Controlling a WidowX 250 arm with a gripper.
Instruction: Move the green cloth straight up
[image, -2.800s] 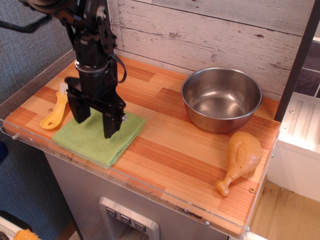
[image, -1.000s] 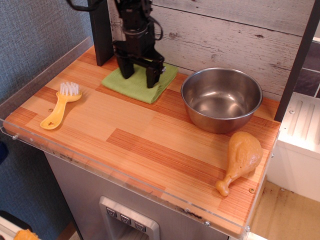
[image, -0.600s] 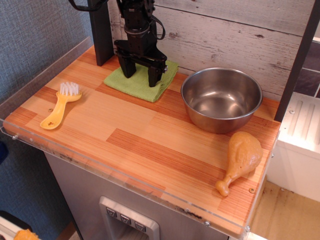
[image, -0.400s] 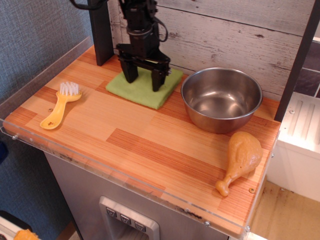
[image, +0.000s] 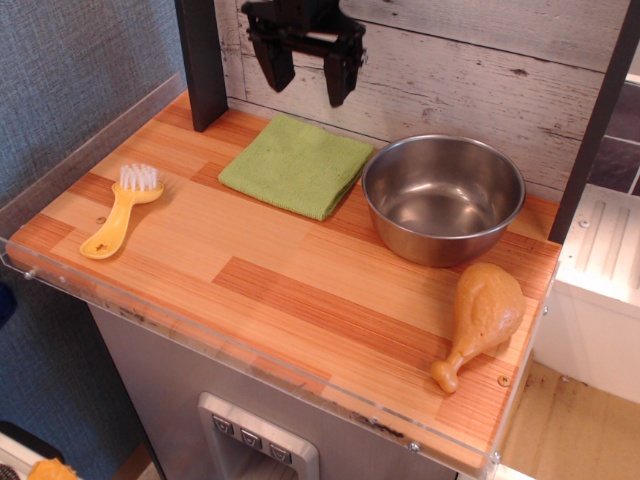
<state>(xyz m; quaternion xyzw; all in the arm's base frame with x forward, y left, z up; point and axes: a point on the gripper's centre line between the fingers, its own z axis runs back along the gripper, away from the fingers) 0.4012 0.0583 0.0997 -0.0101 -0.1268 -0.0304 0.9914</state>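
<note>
— Green cloth (image: 297, 164)?
— Lying flat at the back of the wooden table (image: 300, 290), near the plank wall (image: 480, 60), turned a little like a diamond. Right corner just beside the steel bowl (image: 443, 197), possibly touching its side; hard to tell.

— And the gripper (image: 306, 72)?
— Hanging in the air above the cloth's far edge, against the wall. Both black fingers (image: 275, 62) pointing down, spread well apart, nothing between them. Not touching the cloth.

— Anything to the left?
— Yellow brush (image: 118, 212) with white bristles, lying near the left edge, handle pointing toward the front corner. Well apart from the cloth. Dark upright post (image: 200, 60) standing at the back left, just beside the gripper.

— And on the right?
— Bowl upright and empty, at the back right. Toy chicken drumstick (image: 481, 320) in front of it, near the right edge, thin end toward the front. Apart from the bowl, though close
</note>
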